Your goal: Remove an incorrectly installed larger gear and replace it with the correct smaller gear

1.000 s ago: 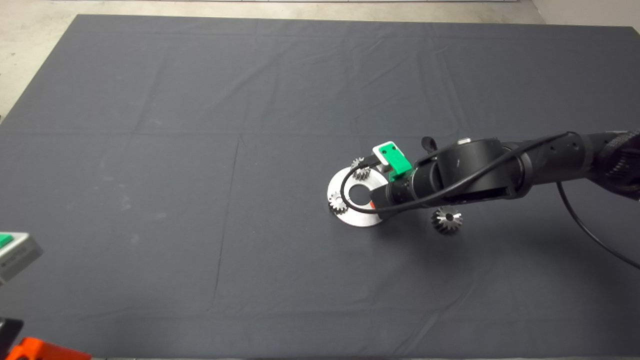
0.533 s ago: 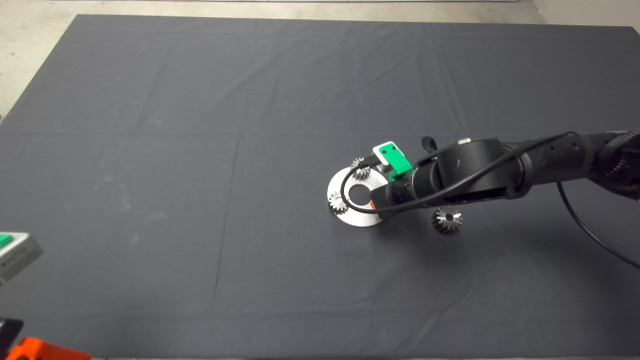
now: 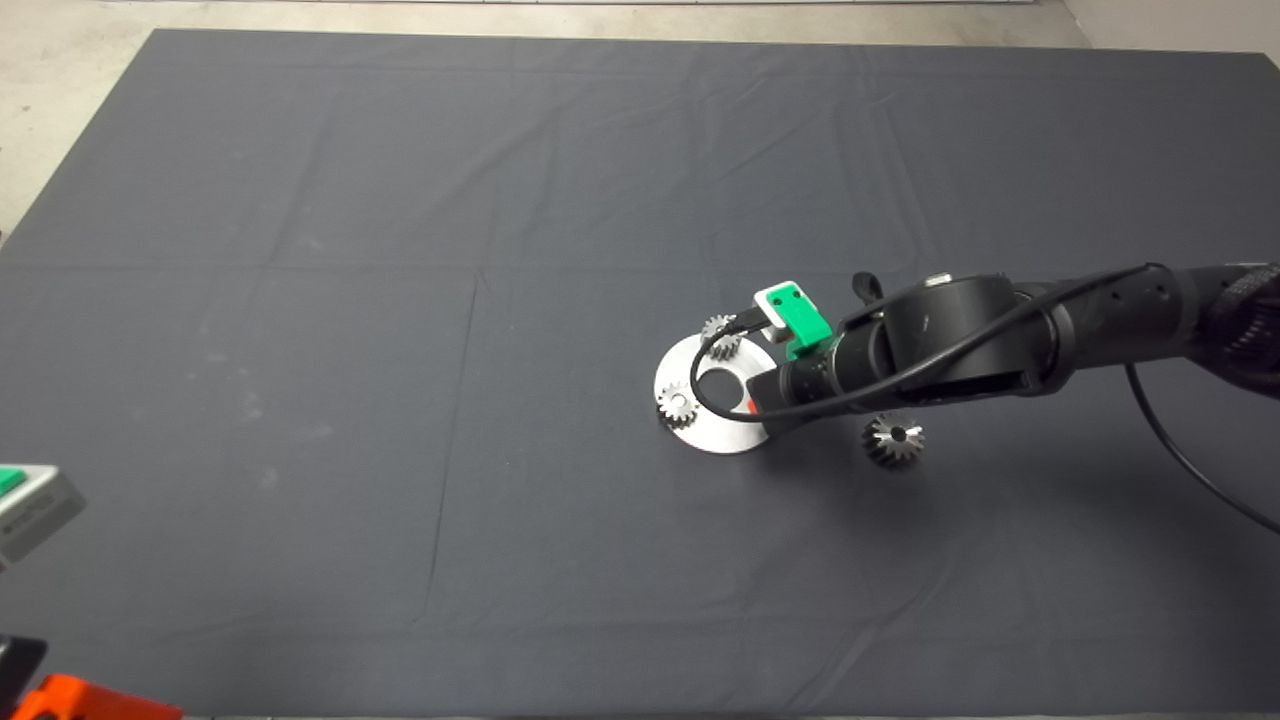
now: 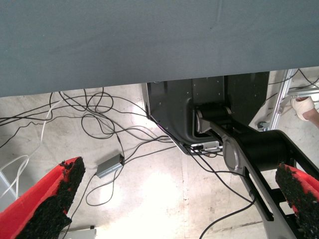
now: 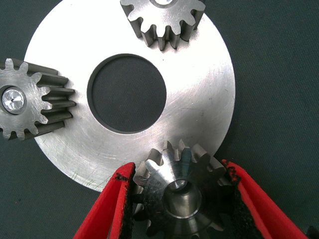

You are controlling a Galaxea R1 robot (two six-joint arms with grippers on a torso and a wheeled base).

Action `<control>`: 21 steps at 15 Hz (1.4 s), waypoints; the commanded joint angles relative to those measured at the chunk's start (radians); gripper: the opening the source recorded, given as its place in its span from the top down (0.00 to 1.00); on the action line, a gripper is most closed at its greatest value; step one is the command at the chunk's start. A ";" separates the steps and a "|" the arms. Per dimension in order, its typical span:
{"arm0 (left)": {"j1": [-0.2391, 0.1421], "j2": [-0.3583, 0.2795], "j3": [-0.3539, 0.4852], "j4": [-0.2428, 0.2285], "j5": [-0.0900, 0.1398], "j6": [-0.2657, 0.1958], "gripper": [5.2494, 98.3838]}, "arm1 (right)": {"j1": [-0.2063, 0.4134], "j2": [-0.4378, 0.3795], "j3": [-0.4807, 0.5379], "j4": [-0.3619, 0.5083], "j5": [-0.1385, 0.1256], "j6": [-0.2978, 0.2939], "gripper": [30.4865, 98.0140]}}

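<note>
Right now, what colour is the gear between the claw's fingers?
Silver-grey steel gear, shiny centre; right wrist view.

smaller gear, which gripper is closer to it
Right. The right gripper has its fingers on either side of the smaller gear at the plate rim; the left gripper waits off the mat's lower left.

Your right arm (image 3: 1010, 345) is a run of glossy black cylindrical segments, with a thin black cable (image 3: 760, 408) looped loosely alongside. At its wrist sits a green block (image 3: 800, 322) capped white, two dark screw holes showing. Red fingers (image 5: 107, 211) carry rough black pads, frayed at the edges.
</note>
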State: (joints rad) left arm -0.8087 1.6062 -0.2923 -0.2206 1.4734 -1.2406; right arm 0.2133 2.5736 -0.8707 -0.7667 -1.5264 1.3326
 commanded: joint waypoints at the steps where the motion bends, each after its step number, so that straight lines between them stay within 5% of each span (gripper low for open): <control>1: 0.001 -0.001 0.012 -0.017 0.005 0.003 0.00 | 0.002 -0.005 0.006 -0.032 -0.030 0.000 0.84; 21: 0.002 -0.001 0.012 -0.017 0.006 0.003 0.00 | -0.001 -0.002 0.004 -0.034 -0.031 0.007 0.80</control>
State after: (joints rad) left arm -0.8087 1.6062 -0.2923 -0.2206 1.4738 -1.2406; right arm 0.1938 2.5736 -0.8711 -0.7791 -1.5287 1.3330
